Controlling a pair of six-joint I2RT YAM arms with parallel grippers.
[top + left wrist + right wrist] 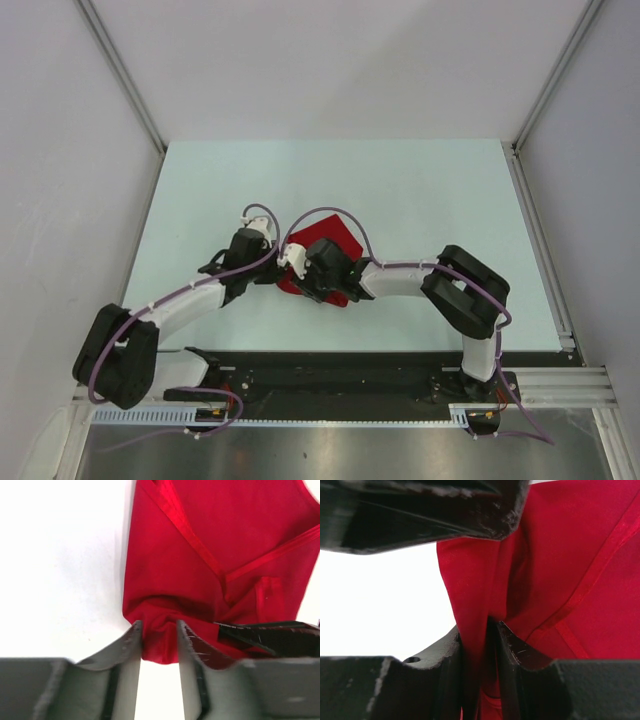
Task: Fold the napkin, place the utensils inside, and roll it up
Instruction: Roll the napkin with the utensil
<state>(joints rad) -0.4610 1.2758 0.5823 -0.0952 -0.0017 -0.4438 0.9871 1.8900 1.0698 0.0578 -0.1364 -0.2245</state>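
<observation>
my left pincer (159, 631) opening around red napkin (200, 555) bunch | my right pincer (476, 630) straddling its fold | it lies on desk (420, 190)

1. The napkin (335, 238) is plain bright red thin cloth with narrow stitched hems. It lies rumpled and partly folded on the pale worktop (430, 190), just below the middle of the top view.
2. At the bottom centre of the left wrist view, its bunched edge sits between the fingers of the left hand (159, 639).
3. In the right wrist view, the right hand (476, 630) straddles a raised fold with its fingers part open.
</observation>
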